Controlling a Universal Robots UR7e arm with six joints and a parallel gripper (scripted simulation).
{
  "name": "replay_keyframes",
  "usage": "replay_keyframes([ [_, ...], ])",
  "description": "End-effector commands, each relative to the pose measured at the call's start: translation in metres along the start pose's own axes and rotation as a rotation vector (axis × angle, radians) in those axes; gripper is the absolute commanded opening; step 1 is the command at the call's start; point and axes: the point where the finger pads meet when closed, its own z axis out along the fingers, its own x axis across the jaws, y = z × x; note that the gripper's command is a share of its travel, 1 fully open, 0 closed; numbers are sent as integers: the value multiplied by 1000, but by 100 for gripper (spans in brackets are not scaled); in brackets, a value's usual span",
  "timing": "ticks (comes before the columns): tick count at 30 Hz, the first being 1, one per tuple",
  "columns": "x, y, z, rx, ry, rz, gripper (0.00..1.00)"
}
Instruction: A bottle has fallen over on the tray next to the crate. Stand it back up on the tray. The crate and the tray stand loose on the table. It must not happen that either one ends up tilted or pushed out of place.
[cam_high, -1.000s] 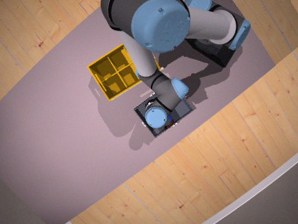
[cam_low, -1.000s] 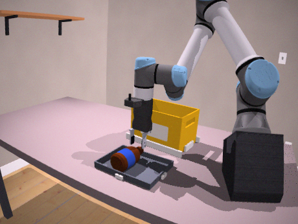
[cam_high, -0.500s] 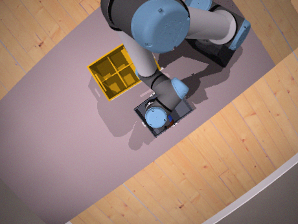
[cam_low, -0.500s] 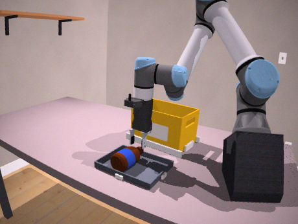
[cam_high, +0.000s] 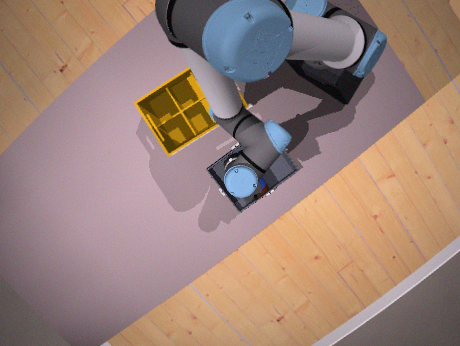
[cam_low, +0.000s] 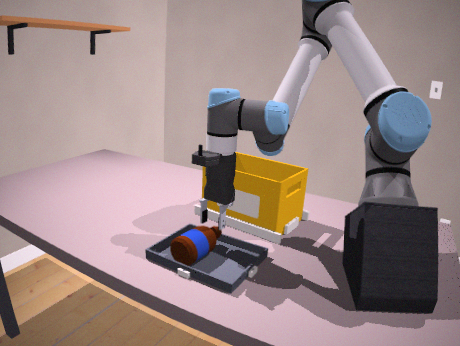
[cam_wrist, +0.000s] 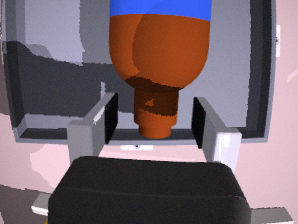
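A brown bottle (cam_low: 194, 244) with a blue label lies on its side in the dark grey tray (cam_low: 207, 257), its neck toward the crate. In the wrist view the bottle (cam_wrist: 160, 36) fills the upper middle, and its neck and cap (cam_wrist: 157, 111) lie between my two fingers without touching them. My gripper (cam_low: 212, 219) is open and points straight down just over the neck. In the overhead view my wrist (cam_high: 241, 181) covers most of the tray; only a sliver of the bottle (cam_high: 262, 186) shows.
The yellow crate (cam_low: 255, 192) (cam_high: 179, 111) with compartments stands just behind the tray. My black base block (cam_low: 391, 257) stands at the right. The table's front edge runs close to the tray.
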Motion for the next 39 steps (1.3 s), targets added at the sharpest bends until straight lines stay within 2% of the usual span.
replay_keyframes([
  [1,0,0,0,0,1,0,100],
  [25,0,0,4,0,1,0,100],
  [39,0,0,19,0,1,0,100],
])
